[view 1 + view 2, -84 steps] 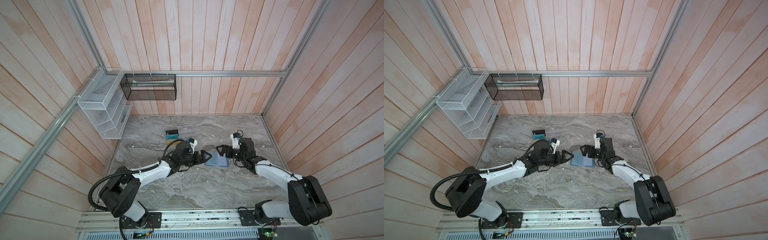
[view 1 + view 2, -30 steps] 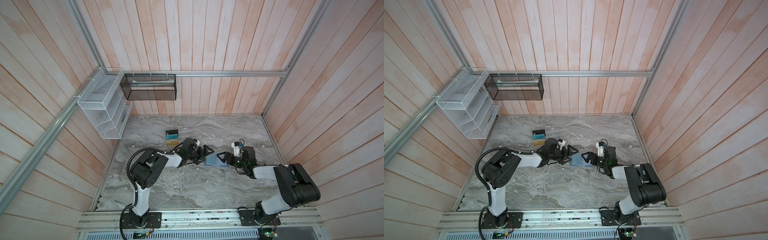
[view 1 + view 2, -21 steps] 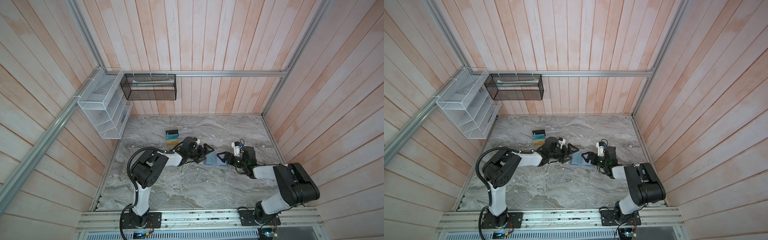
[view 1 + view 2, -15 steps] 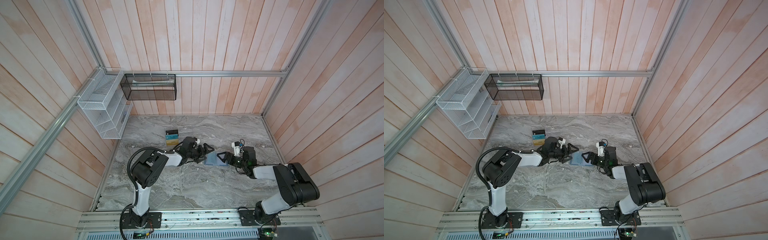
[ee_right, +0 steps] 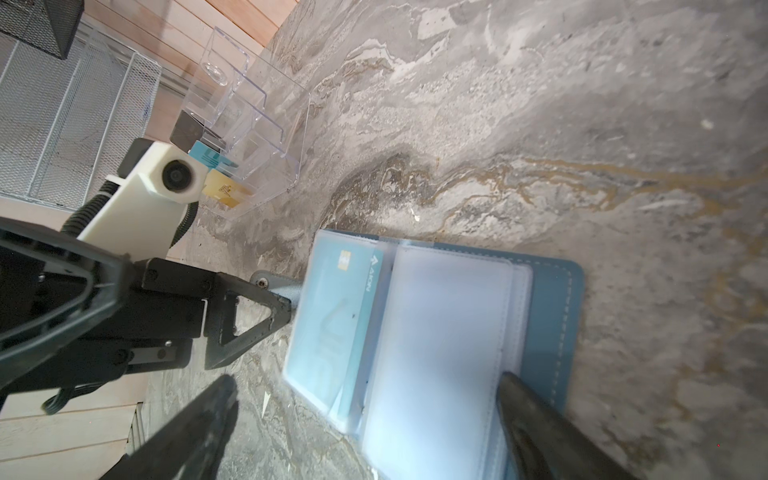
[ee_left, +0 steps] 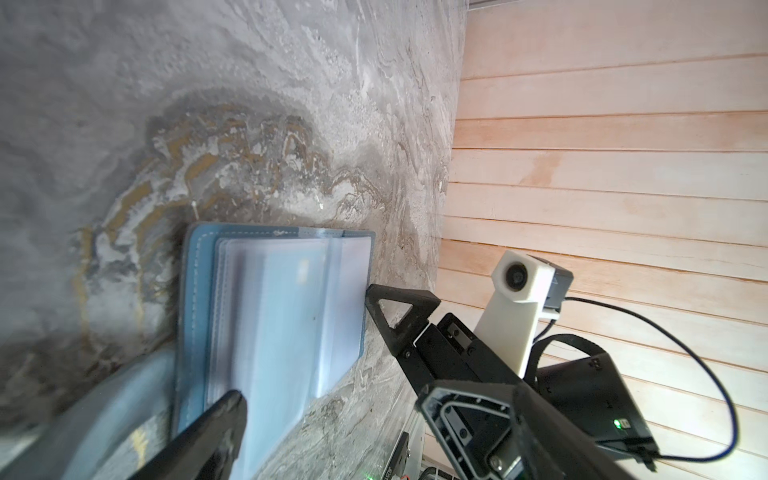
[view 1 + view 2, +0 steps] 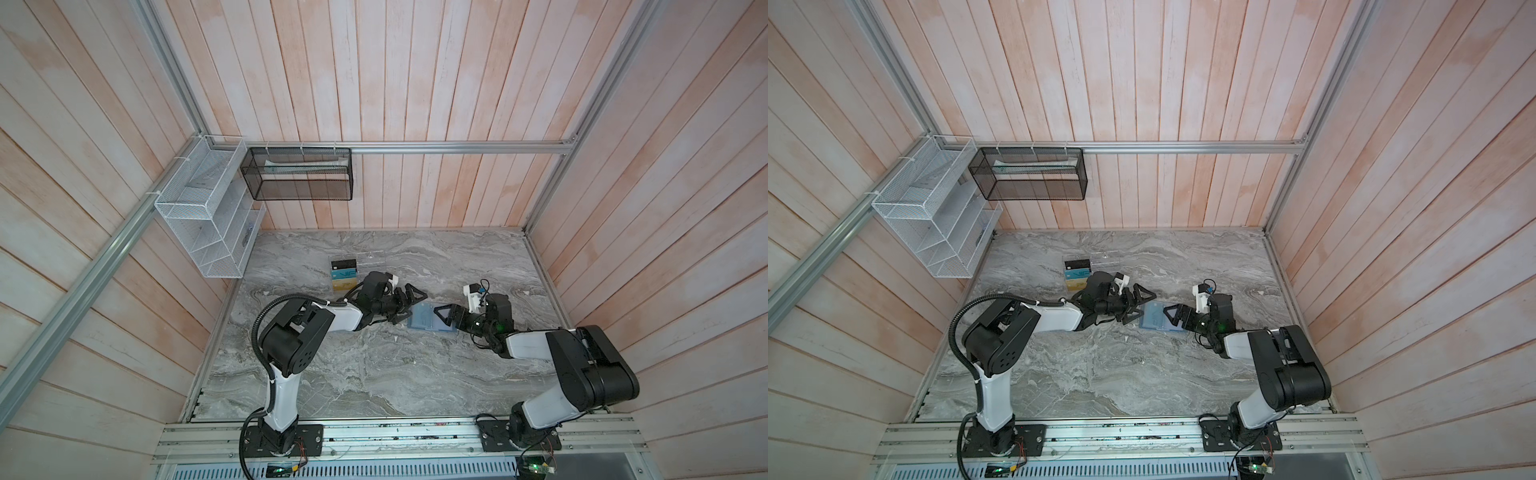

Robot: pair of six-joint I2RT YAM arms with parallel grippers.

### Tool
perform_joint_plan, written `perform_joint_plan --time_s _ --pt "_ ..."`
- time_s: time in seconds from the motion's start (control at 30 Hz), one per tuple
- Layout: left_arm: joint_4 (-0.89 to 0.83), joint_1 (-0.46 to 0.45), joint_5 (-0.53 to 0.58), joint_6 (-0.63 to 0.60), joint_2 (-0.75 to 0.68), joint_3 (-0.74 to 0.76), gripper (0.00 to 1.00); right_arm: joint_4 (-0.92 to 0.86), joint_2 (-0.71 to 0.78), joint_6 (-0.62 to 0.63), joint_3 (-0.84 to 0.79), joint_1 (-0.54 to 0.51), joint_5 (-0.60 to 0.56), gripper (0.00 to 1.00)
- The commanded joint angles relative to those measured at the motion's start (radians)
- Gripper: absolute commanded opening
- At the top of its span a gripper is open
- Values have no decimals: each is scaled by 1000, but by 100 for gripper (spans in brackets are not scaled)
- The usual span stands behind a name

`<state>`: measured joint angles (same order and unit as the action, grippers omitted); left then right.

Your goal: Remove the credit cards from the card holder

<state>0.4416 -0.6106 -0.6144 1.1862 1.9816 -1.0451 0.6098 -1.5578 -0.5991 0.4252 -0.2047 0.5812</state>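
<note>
Both arms reach in low from the front rail. The left end effector (image 7: 409, 306) and right end effector (image 7: 444, 321) face each other, both with jaws spread wide and gripping nothing. Between them the card holder (image 7: 424, 318) lies open and flat on the bench (image 7: 374, 374). The right wrist view shows a blue-green card (image 5: 332, 328) inside a frosted clear sleeve, with the other sleeves looking empty from here. A left fingertip sits just beside the snap tab (image 5: 262, 283), and a right finger touches the opposite cover edge.

Risks, as I judge them:
- The sleeve is soft and slick, so a pinch could take sleeve and card together.
- Nothing clamps the holder, so it may slide or fold instead of giving up the card.
- The two tools are close enough to knock each other.
- A low approach could scrape the bench.

Further back is a clear acrylic rack (image 7: 370, 258) with a black card (image 7: 343, 264), a teal card (image 7: 344, 274) and a gold card (image 7: 343, 284). They sit inside it. On the walls hang a white wire basket (image 7: 199, 216) and a black mesh basket (image 7: 299, 178). Their contents are too small to identify.
</note>
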Motion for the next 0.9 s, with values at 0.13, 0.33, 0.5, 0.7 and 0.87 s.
perform_joint_plan --time_s 0.13,0.33,0.5,0.7,0.87 --pt "8 15 -17 -13 -42 -7 100 -37 -28 2 -19 4 11 98" --pt "10 5 -25 -9 4 -36 100 -30 -30 -1 -20 4 13 98" --pt "3 -3 -31 -9 43 -59 100 -30 -28 3 -22 4 13 98" --pt "-7 -2 -21 -20 62 -59 100 -29 -26 4 -21 4 15 98" --pt "-7 0 -15 -20 74 -52 100 -23 -28 2 -24 6 17 98"
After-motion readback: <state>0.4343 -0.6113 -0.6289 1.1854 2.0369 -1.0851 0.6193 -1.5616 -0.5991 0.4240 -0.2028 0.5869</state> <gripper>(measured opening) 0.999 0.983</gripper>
